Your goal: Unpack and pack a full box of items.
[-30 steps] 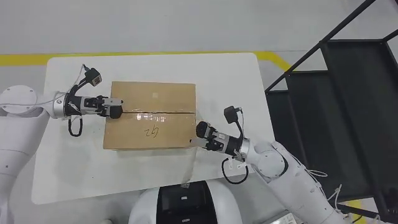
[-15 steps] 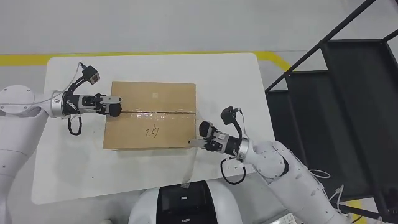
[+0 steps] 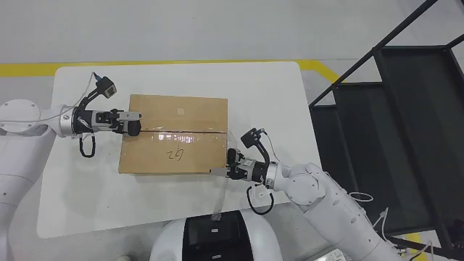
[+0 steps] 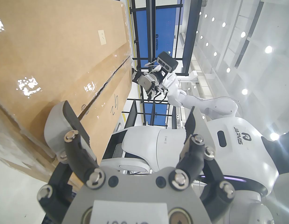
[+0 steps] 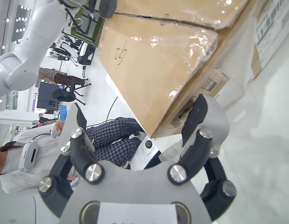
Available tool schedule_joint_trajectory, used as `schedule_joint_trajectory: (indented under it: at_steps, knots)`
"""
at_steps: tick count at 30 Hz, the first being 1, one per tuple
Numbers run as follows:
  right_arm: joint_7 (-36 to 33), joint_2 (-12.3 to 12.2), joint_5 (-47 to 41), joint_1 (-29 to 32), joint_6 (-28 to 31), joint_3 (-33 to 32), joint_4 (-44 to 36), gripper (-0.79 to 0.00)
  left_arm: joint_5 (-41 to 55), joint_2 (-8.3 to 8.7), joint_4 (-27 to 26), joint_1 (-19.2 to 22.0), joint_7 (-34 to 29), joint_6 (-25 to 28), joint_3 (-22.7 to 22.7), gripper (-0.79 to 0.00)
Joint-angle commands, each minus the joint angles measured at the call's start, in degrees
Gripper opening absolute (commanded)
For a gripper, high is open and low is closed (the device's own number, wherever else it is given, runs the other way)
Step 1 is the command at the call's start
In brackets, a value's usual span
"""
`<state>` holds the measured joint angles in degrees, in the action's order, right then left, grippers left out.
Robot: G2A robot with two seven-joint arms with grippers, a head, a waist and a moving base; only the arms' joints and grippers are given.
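A brown cardboard box (image 3: 174, 134) is seen closed at the middle of the white desk (image 3: 268, 94), its long sides set parallel to the desk's far and near edges. The two top flaps are met along a central seam (image 3: 185, 129), which is covered by glossy clear tape and is shown as a dark slit along much of its length. A small pale sticker (image 3: 181, 110) is fixed on the far flap, and a handwritten mark (image 3: 176, 154) in dark pen is carried by the near flap. On the box wall facing the desk's right edge a white label (image 5: 273, 22) with barcodes and fine print is stuck; its text is too small to be made out. The left jaws are released at the box end nearest the desk's left edge, level with the seam: one finger (image 4: 72, 120) is laid over the box top at the seam's end, while the other is held in free air. The right jaws are also spread, with nothing gripped. They are placed at the box's near right corner, one finger (image 5: 198, 115) just beside the labelled wall and the corner between the two. A pale grey floor (image 3: 217, 14) is seen around the desk. A yellow line (image 3: 145, 64) is painted just beyond the far edge, and dark metal stairs (image 3: 391, 116) are seen off the right edge.
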<state>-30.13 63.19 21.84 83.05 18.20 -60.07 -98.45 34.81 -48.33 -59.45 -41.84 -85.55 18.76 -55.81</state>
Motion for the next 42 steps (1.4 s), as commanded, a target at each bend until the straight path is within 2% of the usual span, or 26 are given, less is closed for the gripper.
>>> schedule_joint_trajectory:
  at_steps: [1,11,20,24,27,31,42]
  knots:
    - [0.4,0.2,-0.3,-0.8,-1.5,0.5,1.3,0.000,0.0,0.00,0.0,0.0,0.0,0.0,0.0,0.000]
    - [2.9,0.2,1.3,-2.9,-4.8,-2.3,3.7,0.000,0.0,0.00,0.0,0.0,0.0,0.0,0.0,0.000]
    - [6.1,-1.0,9.8,-0.3,-7.3,-8.7,-3.1,0.000,0.0,0.00,0.0,0.0,0.0,0.0,0.0,0.000]
    - [6.4,-1.2,5.9,3.2,-4.5,-9.7,-6.1,0.000,0.0,0.00,0.0,0.0,0.0,0.0,0.0,0.000]
    - [5.2,-1.0,-0.7,5.0,-1.0,-8.9,-5.1,0.000,0.0,0.00,0.0,0.0,0.0,0.0,0.0,0.000]
    - [3.7,-0.7,-4.5,4.5,1.3,-6.6,-1.2,0.000,0.0,0.00,0.0,0.0,0.0,0.0,0.0,0.000]
    - [1.4,1.5,-6.5,-5.0,4.2,1.9,11.4,0.000,0.0,0.00,0.0,0.0,0.0,0.0,0.0,0.000]
